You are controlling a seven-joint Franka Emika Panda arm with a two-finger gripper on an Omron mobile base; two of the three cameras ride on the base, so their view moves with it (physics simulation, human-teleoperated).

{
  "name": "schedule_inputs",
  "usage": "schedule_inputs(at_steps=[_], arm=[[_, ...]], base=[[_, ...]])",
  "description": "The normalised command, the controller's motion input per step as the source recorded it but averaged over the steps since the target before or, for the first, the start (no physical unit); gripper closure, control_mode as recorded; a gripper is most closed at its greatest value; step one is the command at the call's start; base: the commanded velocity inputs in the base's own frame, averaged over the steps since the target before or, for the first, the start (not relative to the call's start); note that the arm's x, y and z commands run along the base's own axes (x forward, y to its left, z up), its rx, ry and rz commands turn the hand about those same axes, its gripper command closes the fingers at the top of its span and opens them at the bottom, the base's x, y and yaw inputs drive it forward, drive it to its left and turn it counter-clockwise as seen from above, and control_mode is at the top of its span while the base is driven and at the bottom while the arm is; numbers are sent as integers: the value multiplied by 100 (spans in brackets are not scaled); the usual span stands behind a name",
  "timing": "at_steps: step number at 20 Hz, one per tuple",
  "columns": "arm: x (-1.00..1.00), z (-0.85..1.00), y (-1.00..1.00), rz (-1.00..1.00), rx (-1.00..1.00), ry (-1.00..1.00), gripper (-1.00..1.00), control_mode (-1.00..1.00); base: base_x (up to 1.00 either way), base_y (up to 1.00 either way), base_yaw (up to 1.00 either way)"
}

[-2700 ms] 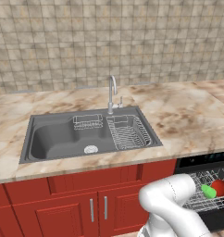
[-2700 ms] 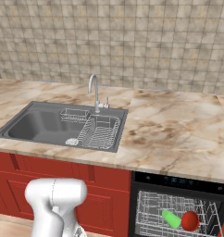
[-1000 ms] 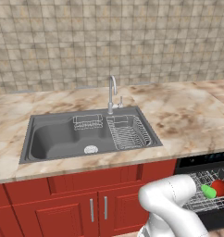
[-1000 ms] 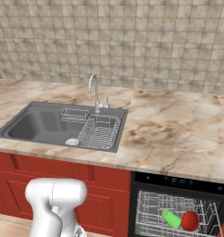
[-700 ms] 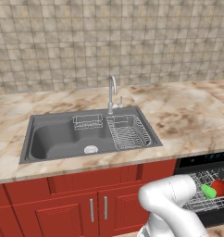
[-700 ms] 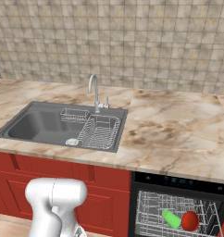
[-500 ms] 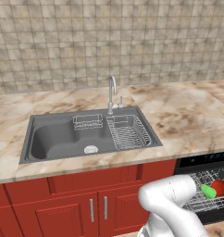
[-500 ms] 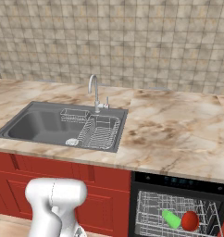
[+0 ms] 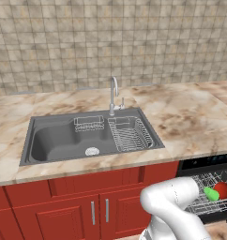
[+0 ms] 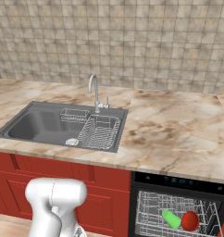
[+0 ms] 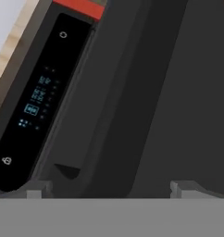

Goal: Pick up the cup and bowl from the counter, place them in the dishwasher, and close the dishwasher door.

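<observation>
Cup (image 10: 171,219) and bowl (image 10: 190,221) sit in the dishwasher (image 10: 178,214) rack, lower right of the frame. The tool (image 11: 111,187), released and empty, faces the door (image 11: 146,106) (control strip at left). Push squarely near the door's top edge to close it.
</observation>
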Motion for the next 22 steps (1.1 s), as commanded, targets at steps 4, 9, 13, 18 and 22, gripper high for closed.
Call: schedule_inputs(at_steps=[4, 9, 13, 18, 22], arm=[[51, -20, -4, 0, 0, -10, -100, -100], [51, -16, -4, 0, 0, -9, -100, -100], [51, -17, -6, 0, 0, -9, -100, -100], [44, -17, -5, 0, 0, -9, -100, -100], [48, -19, -9, 0, 0, -9, -100, -100]], base=[[0, 0, 0], [0, 0, 0], [0, 0, 0], [0, 0, 0], [0, 0, 0]])
